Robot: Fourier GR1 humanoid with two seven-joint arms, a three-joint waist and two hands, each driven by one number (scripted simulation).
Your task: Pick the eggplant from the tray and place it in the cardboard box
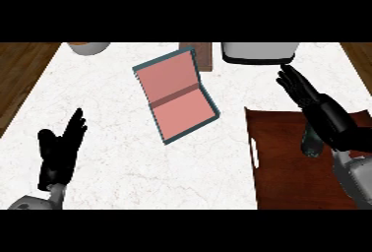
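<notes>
A dark green eggplant (312,143) lies on the dark brown wooden tray (287,172) at the right, partly hidden behind my right forearm. My right hand (314,102) hovers above the tray's far edge with straight fingers pointing up and left, holding nothing. The box (176,96) sits in the middle of the white counter; it looks open, with a teal rim and a pink inside, and lies tilted. My left hand (58,150) rests open at the lower left, fingers up.
At the back right stands a white appliance with a dark base (259,52). A brown block (205,55) sits behind the box. A round bowl (88,47) shows at the back left. Dark wood floor borders the counter on both sides.
</notes>
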